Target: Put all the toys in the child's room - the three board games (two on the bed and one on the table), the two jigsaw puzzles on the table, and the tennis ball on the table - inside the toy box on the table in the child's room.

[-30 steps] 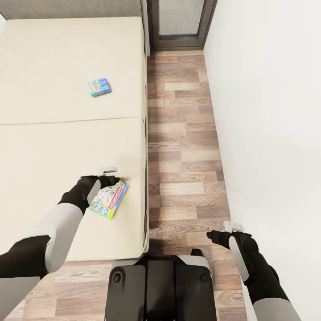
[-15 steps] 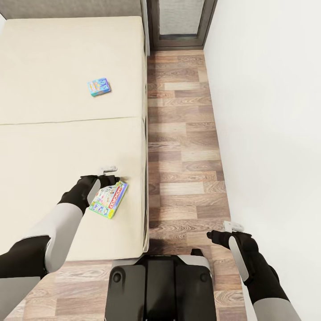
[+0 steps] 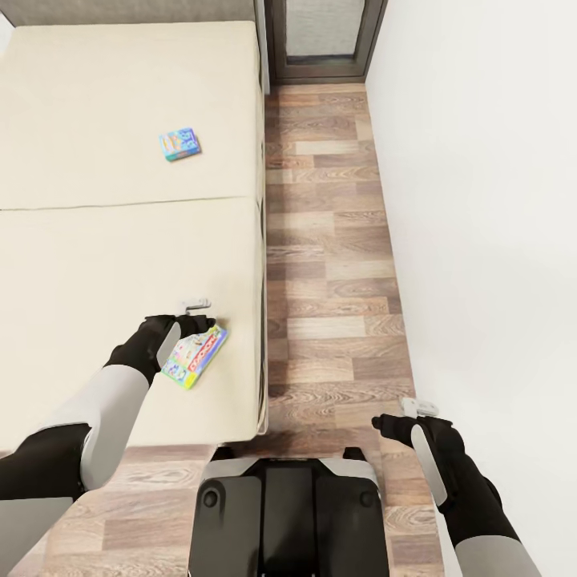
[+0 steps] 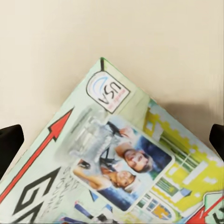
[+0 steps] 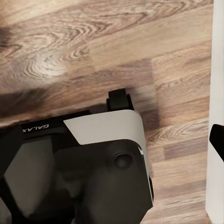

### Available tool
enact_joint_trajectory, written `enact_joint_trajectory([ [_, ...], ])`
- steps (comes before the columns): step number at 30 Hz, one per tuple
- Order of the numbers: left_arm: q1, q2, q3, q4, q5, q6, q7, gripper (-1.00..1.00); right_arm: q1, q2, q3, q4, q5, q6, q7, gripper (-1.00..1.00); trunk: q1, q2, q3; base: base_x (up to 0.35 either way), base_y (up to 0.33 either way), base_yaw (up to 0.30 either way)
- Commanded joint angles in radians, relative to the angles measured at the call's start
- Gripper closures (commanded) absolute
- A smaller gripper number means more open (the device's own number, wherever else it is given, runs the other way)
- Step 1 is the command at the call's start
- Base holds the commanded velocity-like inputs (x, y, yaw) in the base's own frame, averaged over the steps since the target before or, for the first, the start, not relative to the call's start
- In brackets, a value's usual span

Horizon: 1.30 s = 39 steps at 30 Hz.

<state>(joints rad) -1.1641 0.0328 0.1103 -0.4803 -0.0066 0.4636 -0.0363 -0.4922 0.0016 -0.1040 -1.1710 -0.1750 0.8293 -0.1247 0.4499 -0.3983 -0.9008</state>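
We look down from our head camera over a cream bed with a wood-plank floor running along its right side.

Our left end effector is lowered onto the bed near the right edge, right at the far end of a greenish board game that lies flat and slightly askew. In the left wrist view the game sits between two dark fingertips set wide apart at the frame's sides; the box shows red arrows, a "USA" badge and a photo of people. The fingers appear spread, and we cannot tell whether they touch the box.

A second, smaller blue game lies farther up the bed, beyond the mattress seam and well apart from the first.

Our right end effector hangs over the floor beside the white wall, holding nothing; how far it is open we cannot tell. The right wrist view shows our dark base on the planks.
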Motion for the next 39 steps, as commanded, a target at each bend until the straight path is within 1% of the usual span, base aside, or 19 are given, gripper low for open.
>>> enact_joint_trajectory([
  [1, 0.000, -0.001, 0.005, -0.001, -0.001, 0.006, -0.004, -1.00, 0.000, 0.000, 0.000, -0.001, -0.011, 0.004, -0.009, -1.00, 0.000, -0.002, -0.001, -0.255, 0.000, 0.000],
  [15, 0.000, 0.000, 0.006, -0.001, -0.001, 0.006, -0.004, -1.00, 0.000, -0.003, 0.000, -0.001, -0.012, 0.004, -0.009, -1.00, 0.000, -0.002, -0.001, -0.161, 0.000, 0.000],
  [20, 0.000, 0.007, 0.007, -0.001, -0.001, 0.006, -0.003, -1.00, 0.000, -0.003, 0.000, -0.001, -0.011, 0.004, -0.009, -1.00, 0.000, -0.002, -0.001, -0.184, 0.000, 0.000],
  [39, 0.000, 0.009, 0.007, -0.001, -0.001, 0.006, -0.002, -1.00, -0.001, -0.002, 0.000, -0.001, -0.011, 0.004, -0.009, -1.00, 0.000, -0.002, -0.001, -0.108, 0.000, 0.000],
])
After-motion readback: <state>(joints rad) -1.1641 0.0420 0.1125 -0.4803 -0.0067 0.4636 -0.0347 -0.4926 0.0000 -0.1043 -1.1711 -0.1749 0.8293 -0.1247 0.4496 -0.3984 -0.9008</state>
